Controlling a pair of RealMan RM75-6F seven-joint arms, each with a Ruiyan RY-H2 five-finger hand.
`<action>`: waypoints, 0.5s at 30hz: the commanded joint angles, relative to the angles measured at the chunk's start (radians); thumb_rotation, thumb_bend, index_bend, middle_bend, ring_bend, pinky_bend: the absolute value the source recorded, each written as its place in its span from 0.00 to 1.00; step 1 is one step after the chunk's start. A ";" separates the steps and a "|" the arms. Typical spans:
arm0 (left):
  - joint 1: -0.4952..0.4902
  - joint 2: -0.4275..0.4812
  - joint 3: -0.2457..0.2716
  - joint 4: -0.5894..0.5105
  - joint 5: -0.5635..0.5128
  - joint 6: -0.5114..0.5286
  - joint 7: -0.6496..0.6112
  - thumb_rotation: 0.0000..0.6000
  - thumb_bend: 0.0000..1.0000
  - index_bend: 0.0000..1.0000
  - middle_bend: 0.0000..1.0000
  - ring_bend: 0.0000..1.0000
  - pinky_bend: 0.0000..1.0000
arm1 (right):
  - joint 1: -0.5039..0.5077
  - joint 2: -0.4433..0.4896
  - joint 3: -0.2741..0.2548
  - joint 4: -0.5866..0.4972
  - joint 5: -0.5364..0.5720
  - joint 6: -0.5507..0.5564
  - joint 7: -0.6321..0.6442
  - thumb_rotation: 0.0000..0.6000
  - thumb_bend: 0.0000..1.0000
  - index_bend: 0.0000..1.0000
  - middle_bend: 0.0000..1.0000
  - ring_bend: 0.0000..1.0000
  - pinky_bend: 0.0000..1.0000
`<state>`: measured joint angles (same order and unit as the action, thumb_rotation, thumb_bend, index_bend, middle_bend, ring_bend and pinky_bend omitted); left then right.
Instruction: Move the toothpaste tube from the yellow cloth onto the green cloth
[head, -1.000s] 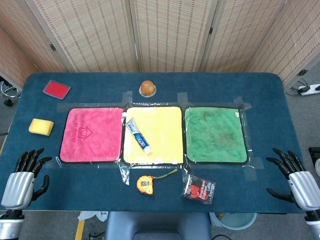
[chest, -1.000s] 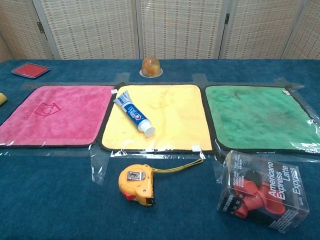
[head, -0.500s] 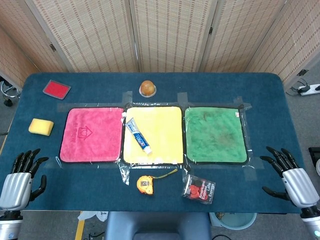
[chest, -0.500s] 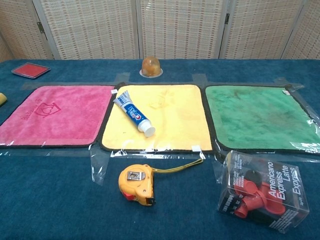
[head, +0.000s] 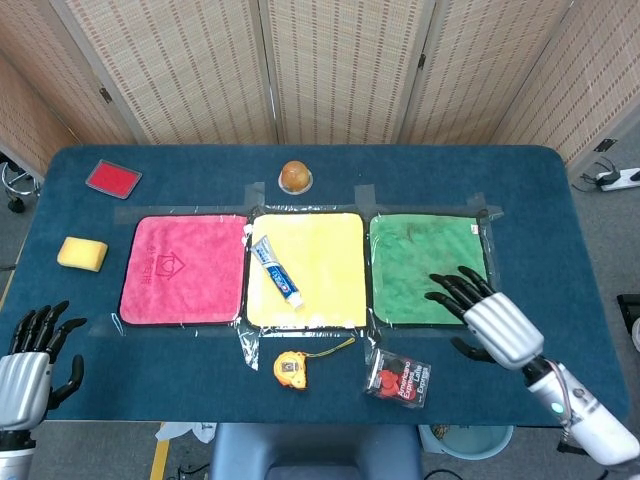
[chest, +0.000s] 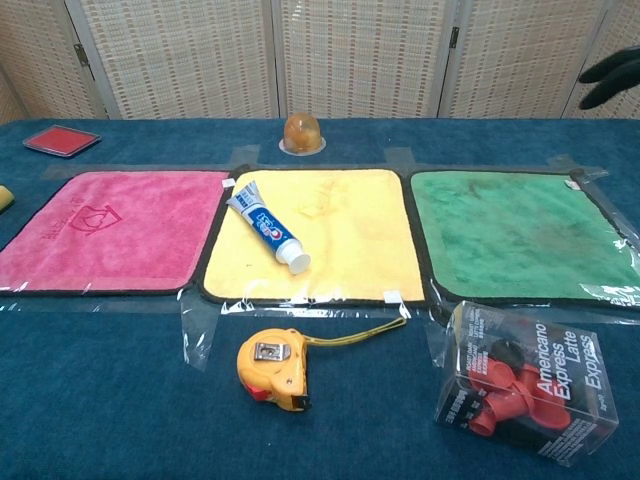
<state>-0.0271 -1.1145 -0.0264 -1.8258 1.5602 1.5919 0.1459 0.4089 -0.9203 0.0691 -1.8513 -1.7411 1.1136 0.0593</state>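
Observation:
The toothpaste tube (head: 277, 271) (chest: 268, 228), white and blue, lies slanted on the left part of the yellow cloth (head: 320, 270) (chest: 340, 235). To its right lies the green cloth (head: 425, 250) (chest: 520, 235), with nothing on it. My right hand (head: 480, 315) hovers open over the green cloth's front right corner, fingers spread toward the left; in the chest view only its dark fingertips (chest: 612, 75) show at the top right. At the table's front left edge my left hand (head: 28, 355) is open and holds nothing.
A pink cloth (head: 183, 270) lies left of the yellow one. In front are a yellow tape measure (head: 291, 368) (chest: 272, 368) and a clear box with red contents (head: 398, 377) (chest: 525, 393). An orange dome (head: 294, 176), a red pad (head: 113, 178) and a yellow sponge (head: 82, 252) lie around.
My right hand has moved from the front right edge and swung left over the green cloth's corner. The left hand has barely moved. The tube has not moved.

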 joint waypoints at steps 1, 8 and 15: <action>0.009 0.003 0.003 0.005 0.003 0.011 -0.011 1.00 0.59 0.26 0.12 0.08 0.00 | 0.176 -0.007 0.092 -0.073 0.092 -0.211 -0.097 1.00 0.40 0.16 0.12 0.12 0.00; 0.025 0.008 0.005 0.016 -0.001 0.027 -0.029 1.00 0.59 0.26 0.12 0.08 0.00 | 0.372 -0.155 0.167 -0.002 0.252 -0.417 -0.264 1.00 0.41 0.26 0.18 0.15 0.00; 0.038 0.011 0.004 0.029 -0.019 0.034 -0.042 1.00 0.59 0.26 0.12 0.08 0.00 | 0.529 -0.350 0.185 0.163 0.402 -0.519 -0.435 1.00 0.41 0.29 0.20 0.15 0.00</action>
<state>0.0110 -1.1039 -0.0227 -1.7972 1.5407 1.6256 0.1037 0.8922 -1.2084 0.2399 -1.7465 -1.3874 0.6373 -0.3261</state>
